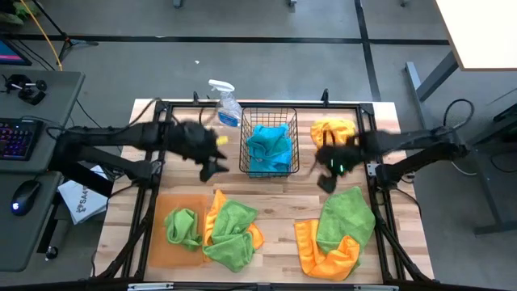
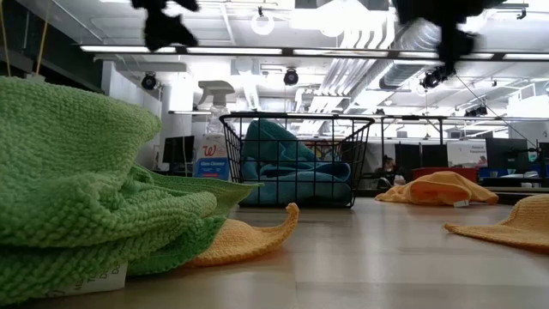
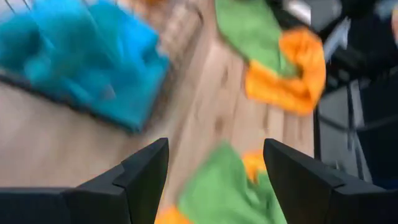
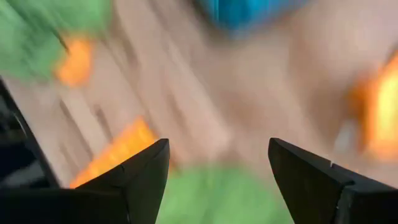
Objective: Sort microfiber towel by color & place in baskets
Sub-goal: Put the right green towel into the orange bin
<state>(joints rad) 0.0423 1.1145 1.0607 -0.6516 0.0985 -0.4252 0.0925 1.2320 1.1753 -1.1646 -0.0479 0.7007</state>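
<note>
Two grippers are above the table from my console. The left gripper [image 1: 212, 168] hangs left of the black basket [image 1: 245, 145], fingers [image 3: 146, 171] spread, holding nothing. The right gripper [image 1: 325, 179] hangs right of the basket, above a green towel [image 1: 347, 214], fingers [image 4: 144, 176] also spread and empty. Blue towels [image 1: 269, 148] lie in the basket. The orange tray [image 1: 158, 242] sits at the front left with a green towel [image 1: 182, 227] in it. Green-and-orange piles [image 1: 234, 234] lie beside it; an orange towel [image 1: 334, 129] lies at the back right. A spray bottle [image 1: 226, 105] stands by the basket's back left corner.
</note>
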